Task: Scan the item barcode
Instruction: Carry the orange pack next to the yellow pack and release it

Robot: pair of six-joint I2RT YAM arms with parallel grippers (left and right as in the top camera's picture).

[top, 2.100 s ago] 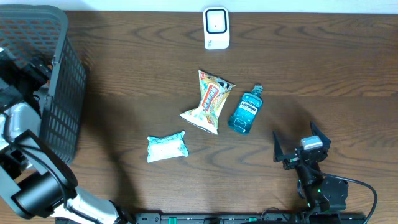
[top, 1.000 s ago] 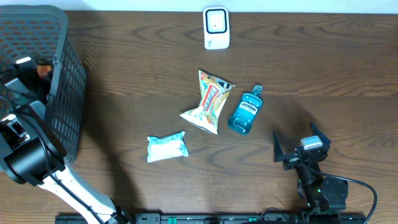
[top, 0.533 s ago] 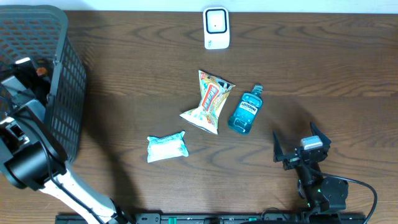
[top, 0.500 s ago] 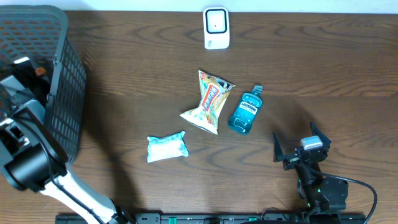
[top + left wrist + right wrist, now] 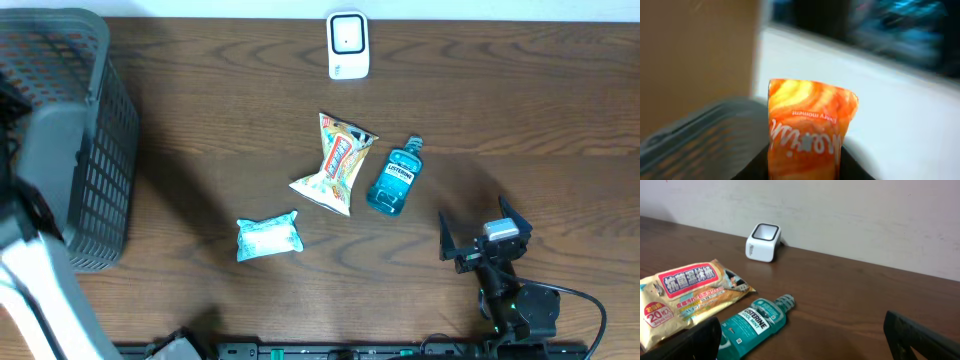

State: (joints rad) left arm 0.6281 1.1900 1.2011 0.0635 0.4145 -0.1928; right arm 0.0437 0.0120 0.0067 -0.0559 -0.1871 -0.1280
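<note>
An orange snack packet (image 5: 807, 130) with white lettering stands upright in the left wrist view. My left gripper (image 5: 805, 167) is shut on its lower part, a black finger (image 5: 757, 169) on each side. It hangs above the dark basket (image 5: 700, 135). In the overhead view the left arm (image 5: 40, 200) is a big blurred shape over the basket (image 5: 100, 150), and the gripper and packet are out of the picture, past its left edge. The white barcode scanner (image 5: 348, 45) stands at the table's far edge, also in the right wrist view (image 5: 763, 241). My right gripper (image 5: 480, 228) rests open at the front right, holding nothing.
A teal mouthwash bottle (image 5: 392, 180) lies beside a yellow wipes pack (image 5: 335, 165) mid-table. A small teal and white packet (image 5: 268, 237) lies nearer the front. From the right wrist, the bottle (image 5: 752, 325) and wipes pack (image 5: 687, 297) lie just ahead.
My left gripper has shut on the orange packet inside the basket and risen with it toward the overhead camera. The right arm and the table items have not moved.
</note>
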